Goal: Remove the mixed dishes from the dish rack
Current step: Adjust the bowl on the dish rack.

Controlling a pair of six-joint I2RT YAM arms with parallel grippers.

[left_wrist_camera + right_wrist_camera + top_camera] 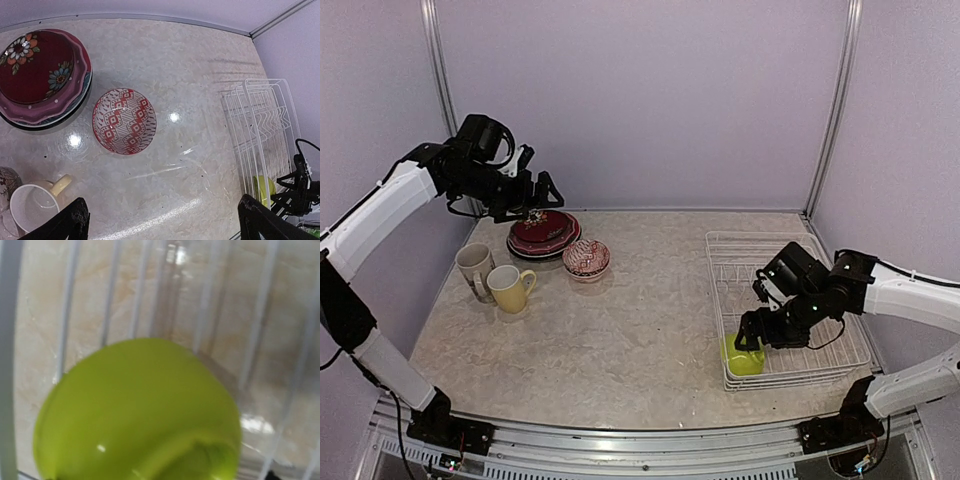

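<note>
One lime-green bowl [745, 362] lies at seven o'clock in the dish rack [820, 250]. The right gripper [749, 337] is open and does not grip it; the left gripper [164, 212] gapes wide.

Setting: a robot test cell in a laboratory, not a household kitchen. Indicators: plain lilac wall panels [640, 100] enclose the marble-pattern worktop [640, 330] on three sides and are joined by bare metal posts [835, 110]. A left arm [380, 210] and a right arm [910, 300] are bolted to an aluminium rail [620, 445] along the bottom of the frame. A cable [306, 141] runs exposed. The dish rack [740, 250] and mugs [510, 287] are household items.
</note>
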